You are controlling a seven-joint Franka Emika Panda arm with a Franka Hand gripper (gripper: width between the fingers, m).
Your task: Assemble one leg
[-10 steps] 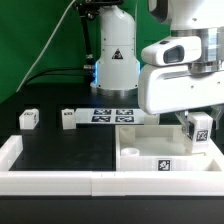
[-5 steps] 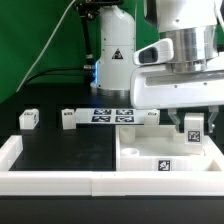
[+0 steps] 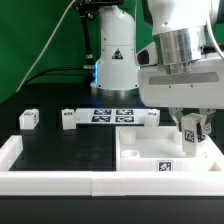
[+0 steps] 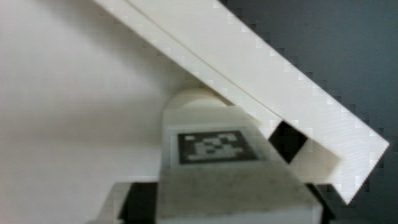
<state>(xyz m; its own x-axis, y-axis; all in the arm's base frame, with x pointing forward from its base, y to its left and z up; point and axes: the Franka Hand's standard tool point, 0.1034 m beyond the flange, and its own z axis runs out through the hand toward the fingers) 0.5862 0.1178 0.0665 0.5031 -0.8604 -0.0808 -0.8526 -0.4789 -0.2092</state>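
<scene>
- Exterior view: the claw (image 3: 190, 131) is clamped on 1 leg (image 3: 190, 124), which is upright with its tag facing the camera.
- Directly beneath the claw lies the panel (image 3: 140, 152). The leg is at a corner of it, but it is unclear whether it is seated.
- Wrist view: the leg (image 4: 214, 142) sits close beside the panel's edge (image 4: 249, 75), but it is unclear whether they touch.
- To do this step well, the claw should keep the leg upright at its corner hole, grip firmly so it cannot tilt, turn it, then let go and re-grip.
</scene>
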